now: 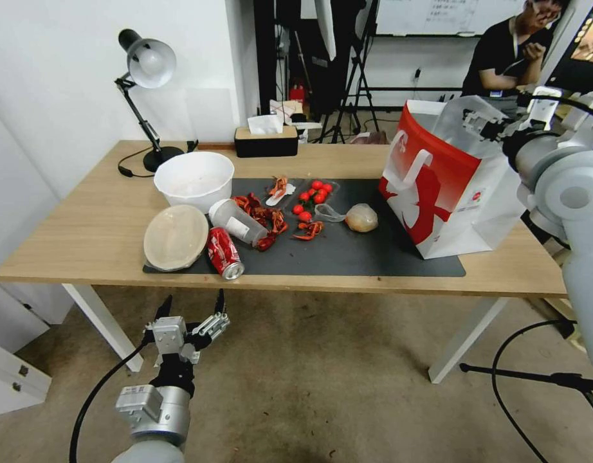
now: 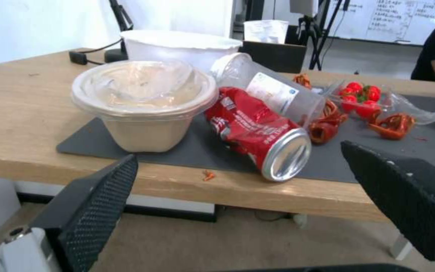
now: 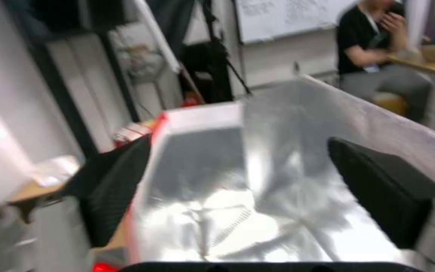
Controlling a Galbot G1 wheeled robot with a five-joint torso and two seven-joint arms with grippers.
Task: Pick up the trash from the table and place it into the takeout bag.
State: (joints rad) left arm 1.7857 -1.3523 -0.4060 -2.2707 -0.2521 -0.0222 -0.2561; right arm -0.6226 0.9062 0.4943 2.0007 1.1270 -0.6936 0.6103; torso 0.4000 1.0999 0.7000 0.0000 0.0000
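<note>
The trash lies on the table's (image 1: 84, 238) dark mat. A dented red soda can (image 1: 224, 253) (image 2: 258, 132) rests on its side at the front edge, beside a round beige lidded bowl (image 1: 176, 236) (image 2: 144, 102) and a toppled clear plastic cup (image 1: 238, 222) (image 2: 273, 90). A brownish wrapped lump (image 1: 361, 217) sits mid-mat. My left gripper (image 1: 192, 305) (image 2: 238, 155) hangs open in front of the table's front edge, facing the can. The red-and-white takeout bag (image 1: 447, 186) stands at the right. Above its lined mouth (image 3: 258, 189) my right gripper (image 1: 482, 122) (image 3: 238, 151) is open and holds nothing.
A big white bowl (image 1: 193, 180) stands behind the beige one. Red crayfish shells (image 1: 267, 222) and cherry tomatoes (image 1: 312, 191) are strewn over the mat. A desk lamp (image 1: 145, 71) and a tissue box (image 1: 265, 138) are at the back edge. A tripod leg (image 1: 534, 376) crosses the floor at the right.
</note>
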